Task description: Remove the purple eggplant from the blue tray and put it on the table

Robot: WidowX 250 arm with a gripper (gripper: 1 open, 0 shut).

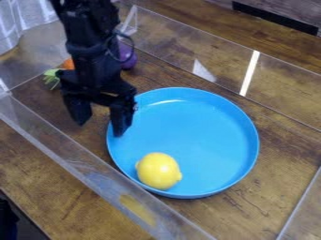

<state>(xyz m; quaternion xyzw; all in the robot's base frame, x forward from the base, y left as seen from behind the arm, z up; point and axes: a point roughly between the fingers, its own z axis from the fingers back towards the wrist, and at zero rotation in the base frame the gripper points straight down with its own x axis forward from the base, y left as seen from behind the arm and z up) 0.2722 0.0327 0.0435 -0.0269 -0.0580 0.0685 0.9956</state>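
The purple eggplant [126, 54] lies on the table [291, 103] just behind the blue tray [211, 131], partly hidden by my arm. It is outside the tray's rim. My gripper [99, 114] points down over the tray's left rim, in front of the eggplant. It is open, with nothing between its fingers [122, 116]. One finger hangs over the table and the other over the tray's edge.
A yellow lemon [160, 170] sits in the tray near its front rim. An orange carrot with a green top [55, 74] peeks out left of my arm. Clear plastic walls [75, 169] border the table at the front and left.
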